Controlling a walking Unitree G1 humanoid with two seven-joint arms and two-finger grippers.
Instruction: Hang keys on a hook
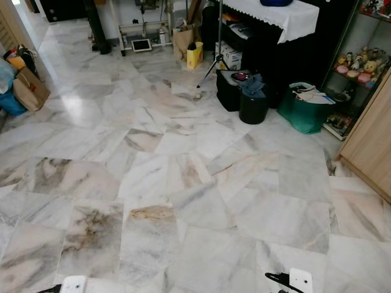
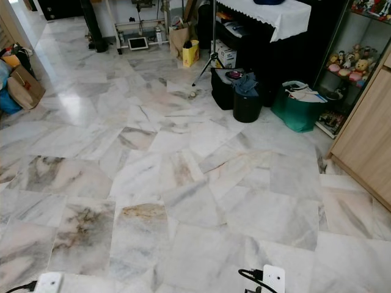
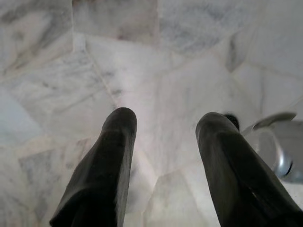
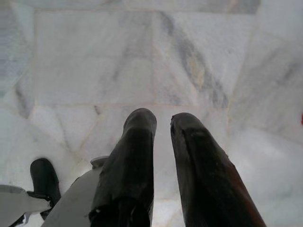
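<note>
Marble floor lies under both sets of fingers; I see no keys or hook. Left fingers gape wide, right fingers nearly closed, both empty, neither nearer.

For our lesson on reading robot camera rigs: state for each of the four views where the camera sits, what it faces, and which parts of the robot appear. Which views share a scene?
Left eye, right eye: head stereo pair, facing forward and down; shared marble floor, black bin, green bag.
Left wrist: along the open left gripper, floor below.
Right wrist: along the right gripper, narrowly parted, floor below.
</note>
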